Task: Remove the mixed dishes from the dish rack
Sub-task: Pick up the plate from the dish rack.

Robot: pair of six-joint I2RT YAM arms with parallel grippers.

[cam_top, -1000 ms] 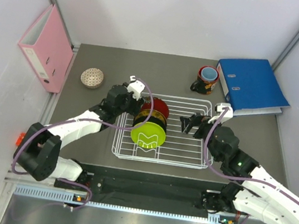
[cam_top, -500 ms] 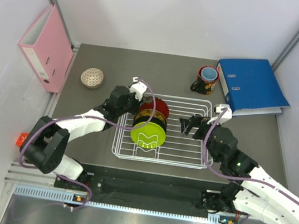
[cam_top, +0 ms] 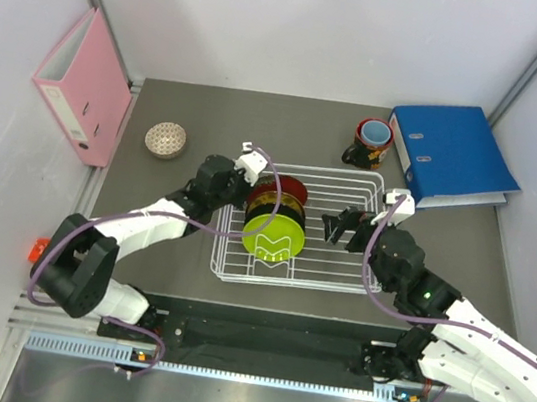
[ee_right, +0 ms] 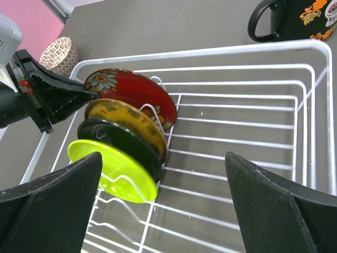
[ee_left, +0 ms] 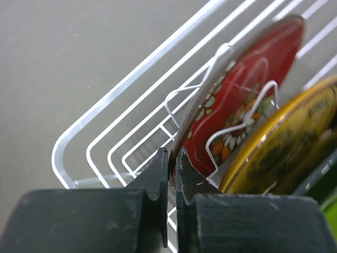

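Note:
The white wire dish rack point(cam_top: 339, 272) holds a red gold-patterned bowl point(cam_top: 288, 190), a yellow-and-black plate point(ee_right: 124, 117), a black dish point(ee_right: 118, 141) and a lime-green bowl point(cam_top: 272, 242), all on edge at its left end. My left gripper point(cam_top: 246, 186) is shut on the red bowl's rim point(ee_left: 247, 79), with the rack's corner wire point(ee_left: 126, 89) just below. My right gripper point(cam_top: 339, 224) hovers open over the rack's bare middle point(ee_right: 237, 126). The dark mug point(cam_top: 370, 143) and the small beige bowl point(cam_top: 165, 139) stand on the table outside the rack.
A pink binder point(cam_top: 84, 82) leans at the table's left edge. A blue binder point(cam_top: 453, 153) lies at the back right, beside the mug. White walls close in the table on three sides.
My left gripper has closed from open onto the red bowl's rim. The rack and its dishes have shifted a little to the right and skewed. My right arm has hardly moved.

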